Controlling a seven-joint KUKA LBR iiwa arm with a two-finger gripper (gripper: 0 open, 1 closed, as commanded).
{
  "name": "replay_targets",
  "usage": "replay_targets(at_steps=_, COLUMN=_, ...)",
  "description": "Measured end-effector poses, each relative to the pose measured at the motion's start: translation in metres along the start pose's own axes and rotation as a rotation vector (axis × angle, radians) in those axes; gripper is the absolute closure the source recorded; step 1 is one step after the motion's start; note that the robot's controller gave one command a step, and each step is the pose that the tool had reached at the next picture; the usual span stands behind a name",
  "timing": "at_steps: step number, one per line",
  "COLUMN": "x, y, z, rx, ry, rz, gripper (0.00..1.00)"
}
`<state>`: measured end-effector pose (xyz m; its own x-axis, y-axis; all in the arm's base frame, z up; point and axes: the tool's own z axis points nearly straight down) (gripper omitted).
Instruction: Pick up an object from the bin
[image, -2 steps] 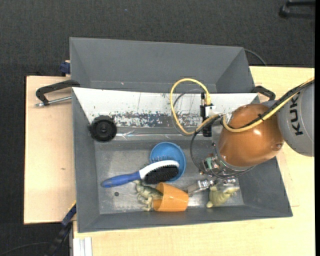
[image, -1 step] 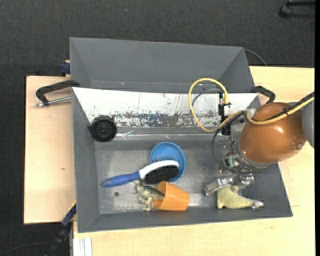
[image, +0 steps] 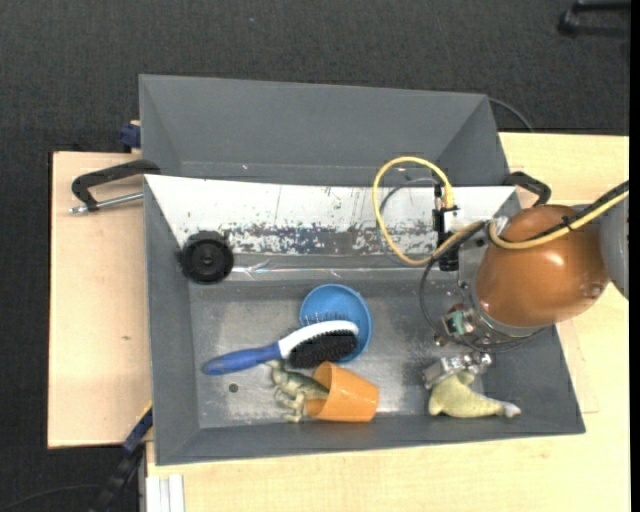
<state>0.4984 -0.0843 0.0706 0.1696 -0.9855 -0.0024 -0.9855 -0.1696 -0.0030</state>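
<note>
My gripper hangs low at the bin's front right, under the arm's orange cover. Directly below it, touching or nearly touching its metal tip, lies a pale yellow soft toy with a tail pointing right. I see nothing held in the gripper. An orange cup lies on its side some way to the left of the gripper.
Left of centre lies a brush with a blue handle, its head resting on a blue bowl. A small tan figure sits by the orange cup. A black round disc leans in the back left corner. The bin's right wall is close to the arm.
</note>
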Motion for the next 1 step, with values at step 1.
replay_targets(at_steps=1, x=-0.0012, y=-0.0015, z=-0.0249, rx=0.004, ry=0.001, rz=0.003, gripper=1.0)
